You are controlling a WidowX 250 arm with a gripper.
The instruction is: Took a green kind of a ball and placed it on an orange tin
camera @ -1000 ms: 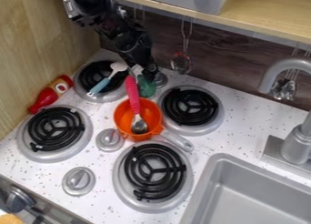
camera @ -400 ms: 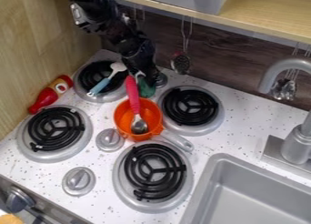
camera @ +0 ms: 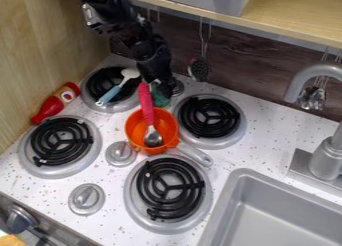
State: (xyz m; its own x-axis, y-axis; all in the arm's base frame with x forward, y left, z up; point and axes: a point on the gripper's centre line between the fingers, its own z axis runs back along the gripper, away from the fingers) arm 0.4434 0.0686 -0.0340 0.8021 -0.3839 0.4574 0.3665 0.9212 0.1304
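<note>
Green ball (camera: pixel 159 98) is right at the gripper's (camera: pixel 163 87) lower end, just behind the orange pot (camera: pixel 135 126); can't tell if it's gripped.

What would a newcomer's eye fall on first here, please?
Probably the bright orange pot amid the burners, with a pink-handled spoon standing in it. Next, the black gripper at the green object just behind the pot, and the red bottle by the wooden wall.
</note>
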